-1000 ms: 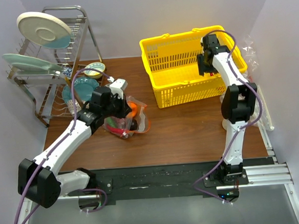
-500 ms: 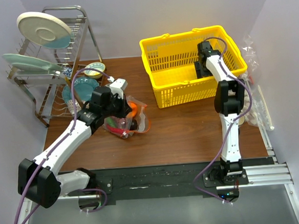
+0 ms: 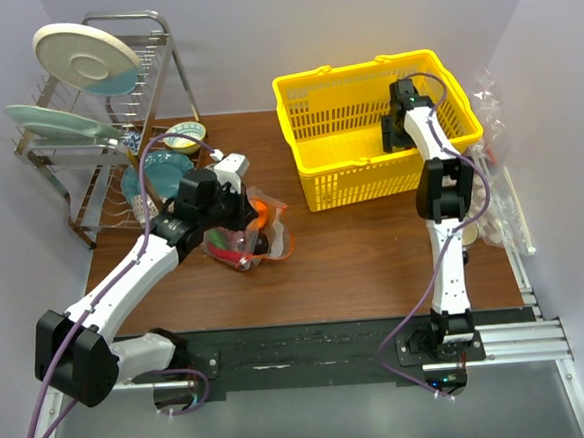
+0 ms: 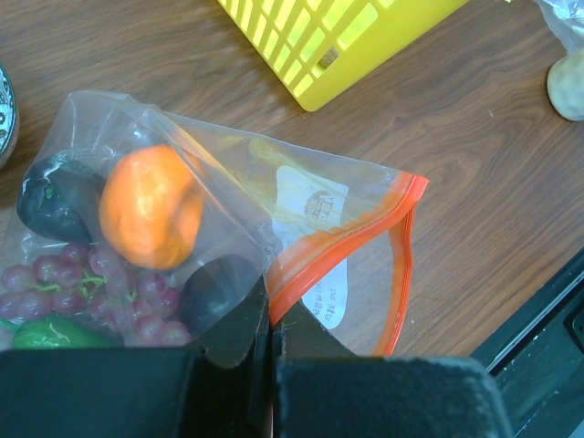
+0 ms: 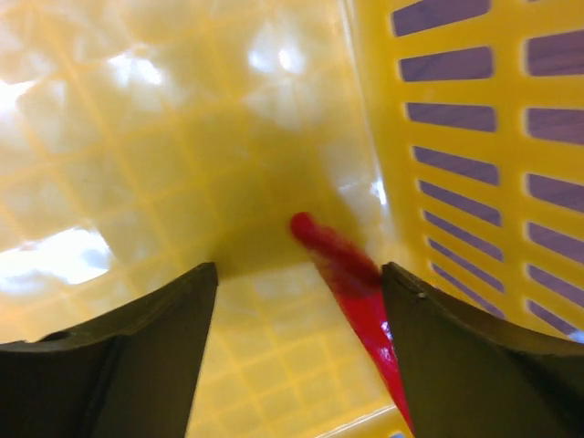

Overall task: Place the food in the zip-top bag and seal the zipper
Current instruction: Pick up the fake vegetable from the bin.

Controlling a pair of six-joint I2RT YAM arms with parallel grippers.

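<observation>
The wooden table (image 3: 365,264) shows its widest stretch of bare wood from 4 to 7 o'clock, between the things on it and the black rail along the near edge. A wire dish rack (image 3: 80,199) with plates fills the 10 o'clock corner against the left wall. A yellow slotted basket (image 3: 312,142) sits at 1 o'clock, its far rim near the back wall and its right wall near crinkled clear packaging (image 3: 486,90) at the table's right edge.

The right arm reaches over the basket's near rim, with the right gripper (image 5: 299,274) down inside. Its jaws are spread wide and hold nothing. A long red item (image 5: 351,274) lies on the basket floor in the corner by the slotted wall, nearer the right-hand finger.

The zip-top bag (image 4: 301,196) lies at about 9 o'clock, just left of the basket's near-left corner. The left gripper (image 4: 272,315) is pinched tight on the zipper (image 4: 347,239); beyond the pinch the strip gapes in a loop toward the table's near edge. Inside the bag are an orange (image 4: 151,205), red grapes (image 4: 100,287), a dark round fruit (image 4: 217,287) and a green vegetable (image 4: 50,333), all bunched at the closed end.
</observation>
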